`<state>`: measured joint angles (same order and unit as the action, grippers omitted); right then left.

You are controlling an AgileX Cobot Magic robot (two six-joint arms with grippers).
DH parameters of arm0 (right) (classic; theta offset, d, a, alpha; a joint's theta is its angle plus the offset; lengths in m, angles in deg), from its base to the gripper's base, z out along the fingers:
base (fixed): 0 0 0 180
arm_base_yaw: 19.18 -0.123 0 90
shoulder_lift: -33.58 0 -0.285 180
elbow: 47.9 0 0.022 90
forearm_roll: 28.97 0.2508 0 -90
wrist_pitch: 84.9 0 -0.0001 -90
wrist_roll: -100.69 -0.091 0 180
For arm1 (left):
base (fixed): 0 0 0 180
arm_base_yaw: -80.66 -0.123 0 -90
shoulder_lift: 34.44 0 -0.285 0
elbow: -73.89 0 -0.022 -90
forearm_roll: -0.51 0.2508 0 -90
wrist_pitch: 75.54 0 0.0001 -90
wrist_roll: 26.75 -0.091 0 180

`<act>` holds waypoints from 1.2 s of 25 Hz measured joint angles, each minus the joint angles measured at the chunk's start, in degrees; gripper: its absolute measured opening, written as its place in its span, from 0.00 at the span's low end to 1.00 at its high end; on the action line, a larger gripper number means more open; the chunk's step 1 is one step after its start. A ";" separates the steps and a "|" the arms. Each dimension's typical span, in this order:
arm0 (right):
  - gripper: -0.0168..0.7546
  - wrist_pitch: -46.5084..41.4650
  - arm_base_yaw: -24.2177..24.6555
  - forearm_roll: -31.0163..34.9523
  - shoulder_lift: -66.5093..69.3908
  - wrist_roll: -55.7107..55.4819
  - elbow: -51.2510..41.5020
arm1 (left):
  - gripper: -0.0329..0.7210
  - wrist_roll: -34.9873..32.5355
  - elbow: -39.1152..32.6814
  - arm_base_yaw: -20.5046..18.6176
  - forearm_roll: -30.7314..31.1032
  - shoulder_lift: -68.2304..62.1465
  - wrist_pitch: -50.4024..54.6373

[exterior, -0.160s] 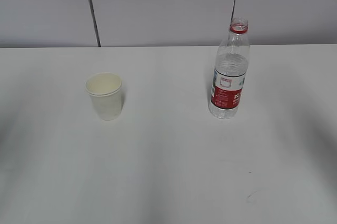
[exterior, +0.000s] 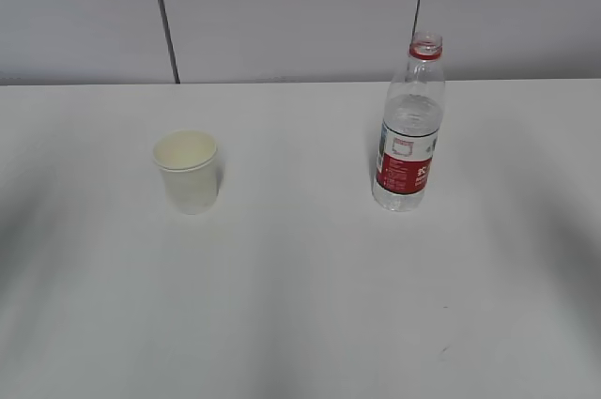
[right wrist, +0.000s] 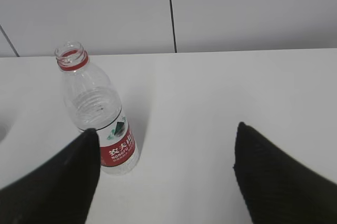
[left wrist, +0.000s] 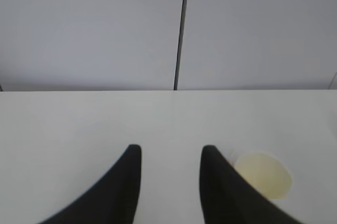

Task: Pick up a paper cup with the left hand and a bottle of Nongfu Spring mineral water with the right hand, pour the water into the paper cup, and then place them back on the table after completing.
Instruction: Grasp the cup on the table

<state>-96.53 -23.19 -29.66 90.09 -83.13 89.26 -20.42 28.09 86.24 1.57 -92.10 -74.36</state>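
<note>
A white paper cup [exterior: 189, 172] stands upright on the white table [exterior: 300, 305], left of centre. A clear uncapped Nongfu Spring bottle [exterior: 408, 136] with a red label stands upright to the right, partly filled with water. Neither arm shows in the exterior view. In the left wrist view my left gripper [left wrist: 168, 153] is open and empty, with the cup [left wrist: 263, 175] just right of the right finger. In the right wrist view my right gripper [right wrist: 166, 132] is wide open and empty, and the bottle [right wrist: 97, 113] stands beside the left finger [right wrist: 63, 182].
A grey panelled wall [exterior: 300, 14] with dark seams runs behind the table's far edge. Soft shadows lie on the table at the left and right sides of the exterior view.
</note>
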 joint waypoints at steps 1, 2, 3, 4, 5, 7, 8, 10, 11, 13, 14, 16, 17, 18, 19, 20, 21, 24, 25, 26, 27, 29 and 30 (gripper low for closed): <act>0.78 0.38 0.00 0.15 0.11 0.00 0.00 | 0.36 0.00 -0.80 0.00 0.00 -2.77 -3.84; 0.78 0.70 0.00 0.28 0.11 0.00 0.00 | 0.36 0.00 -1.51 0.00 0.00 -5.49 -7.56; 0.78 1.12 0.00 0.69 0.11 0.00 0.00 | 0.36 0.00 -2.35 0.00 0.00 -7.76 -10.63; 0.78 1.52 0.00 0.69 0.11 0.00 0.00 | 0.36 0.00 -3.16 0.00 0.12 -10.37 -14.16; 0.78 1.87 0.00 0.69 0.11 0.00 0.00 | 0.36 0.00 -3.81 0.00 0.26 -12.82 -17.40; 0.78 2.44 0.00 0.69 0.11 0.00 0.00 | 0.36 0.15 -5.32 0.00 1.30 -16.97 -22.92; 0.78 2.82 0.04 0.69 0.11 -0.14 0.00 | 0.36 1.20 -6.21 0.00 2.30 -19.00 -25.64; 0.78 3.21 0.04 0.69 0.11 -0.14 0.00 | 0.36 4.84 -8.33 0.00 6.50 -22.48 -31.72; 0.78 3.21 0.04 0.69 0.11 -0.14 0.00 | 0.36 7.16 -9.59 0.00 8.65 -24.40 -35.60; 0.78 3.21 0.04 0.69 0.11 -0.14 0.00 | 0.36 9.79 -11.78 0.00 13.08 -28.43 -43.44; 0.78 3.21 0.04 0.69 0.11 -0.14 0.00 | 0.36 10.38 -12.87 0.00 14.48 -30.19 -46.33; 0.78 3.33 0.04 0.69 0.11 -0.14 0.00 | 0.36 11.03 -14.47 0.00 16.08 -34.37 -52.24; 0.78 3.43 0.04 0.69 0.11 -0.14 0.00 | 0.36 11.17 -15.07 0.00 16.76 -36.10 -54.49; 0.78 3.56 0.04 0.69 0.11 -0.14 0.00 | 0.36 11.22 -15.42 0.00 17.66 -38.13 -56.99; 0.78 3.65 0.04 0.69 0.11 -0.14 0.00 | 0.36 11.29 -15.44 0.00 18.60 -40.17 -59.19; 0.78 3.82 0.04 0.69 0.11 -0.14 0.00 | 0.36 11.29 -15.48 0.00 19.71 -42.20 -61.62; 0.78 4.04 0.04 0.69 0.11 -0.14 0.00 | 0.36 11.29 -15.48 0.00 20.42 -43.84 -63.52; 0.78 4.94 0.04 0.69 0.11 -0.14 0.00 | 0.36 11.35 -15.48 0.00 21.01 -49.07 -65.92; 0.78 5.26 0.04 0.69 0.11 -0.14 0.00 | 0.36 11.35 -15.48 0.00 21.01 -50.29 -65.99; 0.78 5.58 0.04 0.69 0.11 -0.14 0.00 | 0.36 11.22 -15.48 0.00 21.01 -51.56 -66.04; 0.78 5.73 0.04 0.69 0.11 -0.14 0.00 | 0.36 10.87 -15.48 0.00 21.21 -52.60 -66.13; 0.78 6.28 0.04 0.69 0.11 -0.14 0.00 | 0.36 9.20 -15.48 0.00 22.71 -54.13 -66.33; 0.78 6.43 0.04 0.69 0.11 -0.14 0.00 | 0.36 8.26 -15.48 0.00 23.69 -54.68 -66.33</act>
<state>-90.10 -23.15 -28.97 90.19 -83.26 89.26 -12.16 12.60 86.24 25.26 -146.79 -140.68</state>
